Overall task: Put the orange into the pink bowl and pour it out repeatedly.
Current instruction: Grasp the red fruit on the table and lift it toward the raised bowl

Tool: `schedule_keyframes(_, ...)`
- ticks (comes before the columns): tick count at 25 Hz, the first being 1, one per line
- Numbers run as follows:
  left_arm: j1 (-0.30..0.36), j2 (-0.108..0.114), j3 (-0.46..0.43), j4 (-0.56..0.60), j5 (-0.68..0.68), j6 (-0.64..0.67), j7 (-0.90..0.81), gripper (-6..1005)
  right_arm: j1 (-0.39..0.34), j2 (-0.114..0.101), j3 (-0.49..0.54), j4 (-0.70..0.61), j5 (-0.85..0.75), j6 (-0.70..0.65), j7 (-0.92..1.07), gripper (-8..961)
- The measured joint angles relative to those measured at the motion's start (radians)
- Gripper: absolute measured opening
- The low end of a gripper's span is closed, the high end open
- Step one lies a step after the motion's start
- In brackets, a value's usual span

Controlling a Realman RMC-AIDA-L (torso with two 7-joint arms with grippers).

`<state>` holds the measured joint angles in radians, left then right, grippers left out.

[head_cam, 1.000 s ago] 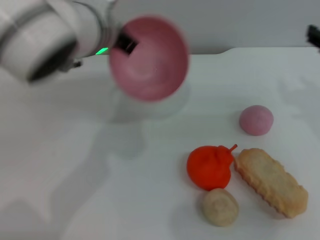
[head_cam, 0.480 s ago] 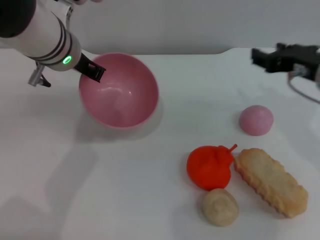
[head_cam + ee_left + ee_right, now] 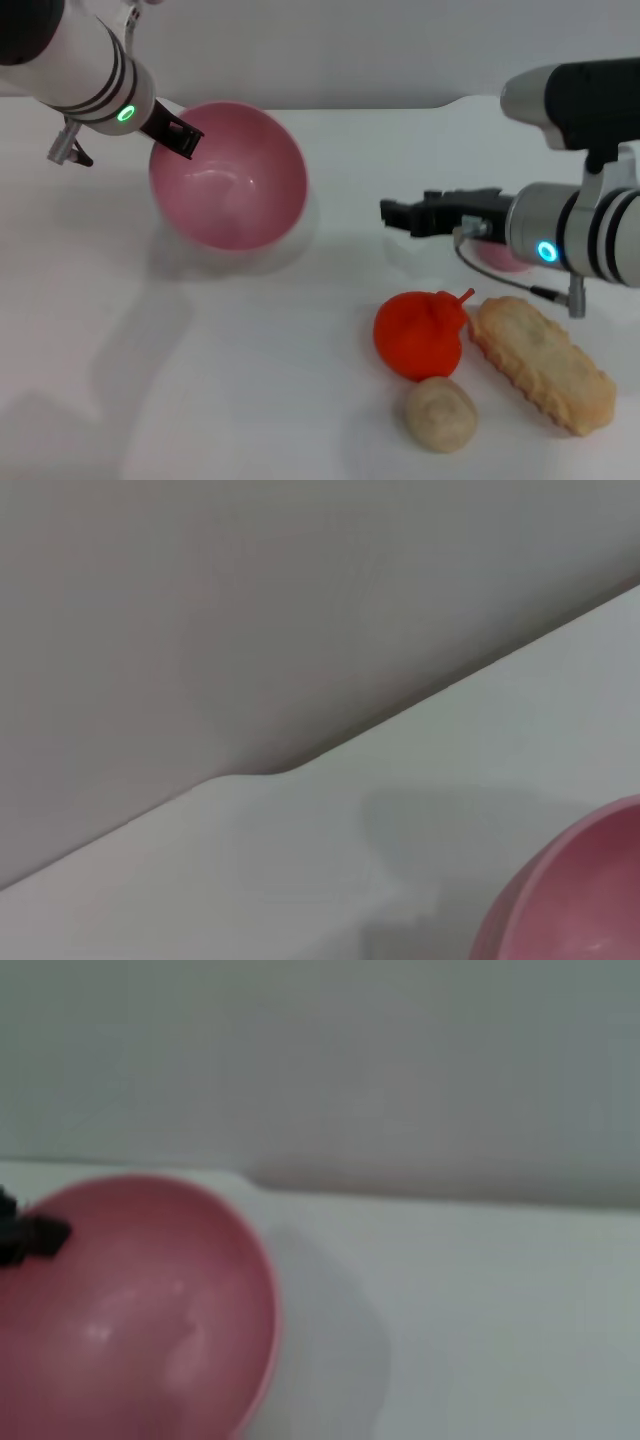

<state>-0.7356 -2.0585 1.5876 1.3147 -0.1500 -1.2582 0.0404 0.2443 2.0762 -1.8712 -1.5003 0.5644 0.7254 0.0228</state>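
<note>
- The left gripper is clamped on the far-left rim of the pink bowl, one dark finger hooked over the edge. That is the grip you want for tipping it later.
- The bowl is held tilted above the white table, its mouth turned toward the right arm and the fruit. It looks offered up as a target.
- It's empty: nothing but pink inside in the right wrist view.
- The orange lies on the table, well apart from the bowl, stem pointing up and to the right.
- A beige lump touches its near side and a biscuit-shaped piece lies just beside it on the right, so it's crowded on two sides.
- The right gripper hovers above and beyond the orange, holding nothing; whether its fingers are spread, I cannot tell.
- A pale pink ball peeks out from behind that arm.
- My read: the pick-up is next, coming down from above to avoid the neighbours.
</note>
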Motion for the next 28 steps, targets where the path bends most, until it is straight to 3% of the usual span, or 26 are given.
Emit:
schedule_keyframes(7, -0.016, 0.000, 0.000, -0.045, 0.026, 0.002, 0.002, 44, -0.022, 0.000, -0.009, -0.139, -0.015, 0.229, 0.077, 591)
schedule_keyframes(14, -0.019, 0.000, -0.004, -0.065, 0.027, 0.030, 0.013, 45, -0.057, 0.004, -0.059, -0.327, -0.249, 0.429, 0.208, 592)
schedule_keyframes(19, -0.025, -0.001, -0.017, -0.083, 0.027, 0.041, 0.030, 45, -0.010, 0.001, -0.162, -0.303, -0.415, 0.483, 0.343, 592)
schedule_keyframes(28, -0.036, 0.000, -0.017, -0.085, 0.026, 0.043, 0.041, 45, 0.014, 0.003, -0.217, -0.243, -0.390, 0.435, 0.389, 591)
